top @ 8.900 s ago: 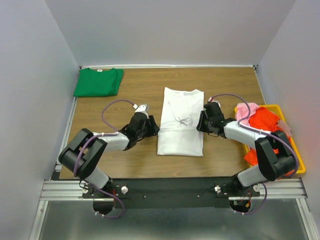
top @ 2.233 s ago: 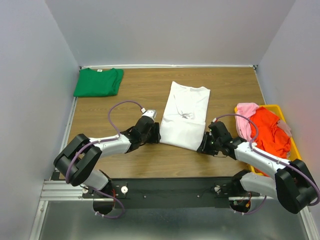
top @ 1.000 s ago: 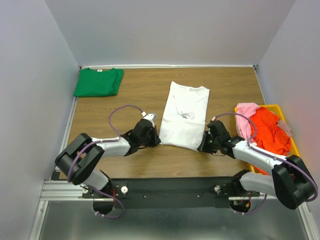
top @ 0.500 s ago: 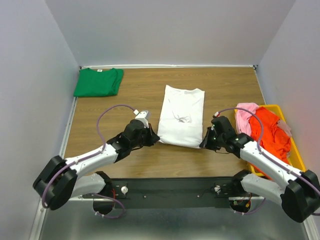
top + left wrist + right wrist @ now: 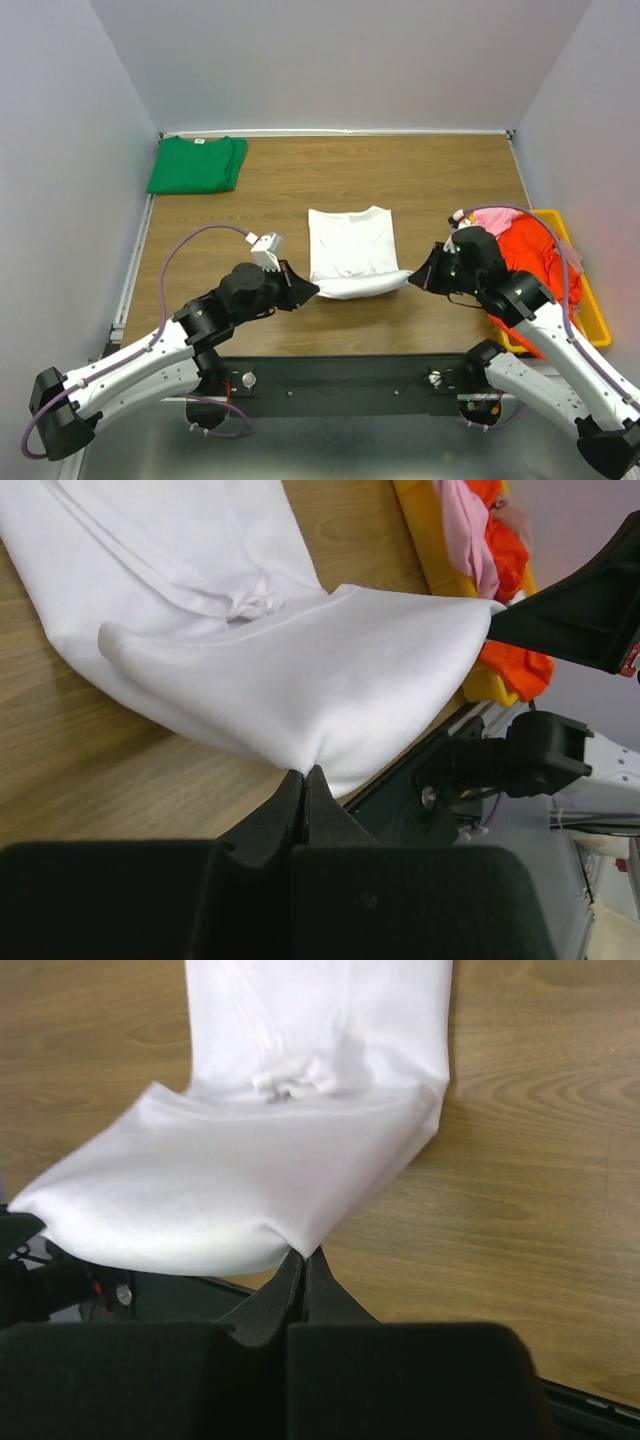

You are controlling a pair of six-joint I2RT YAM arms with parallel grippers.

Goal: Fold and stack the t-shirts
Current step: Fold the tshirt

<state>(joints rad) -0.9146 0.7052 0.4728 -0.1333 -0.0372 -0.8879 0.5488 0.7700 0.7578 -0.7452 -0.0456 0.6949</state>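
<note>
On the wooden table [image 5: 250, 210], mid-frame, the white t-shirt [image 5: 348, 245] has its lower hem raised, corners clamped by the left gripper [image 5: 310, 291] and the right gripper [image 5: 412, 279].

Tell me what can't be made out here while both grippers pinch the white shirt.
- Top view: the right arm covers part of the yellow tray, so the shirts piled in it cannot be counted.
- Top view: the green t-shirt has a neck label too small to read.
- Wrist views: the shut left gripper and right gripper hide how much white t-shirt hem lies between their fingers.
</note>
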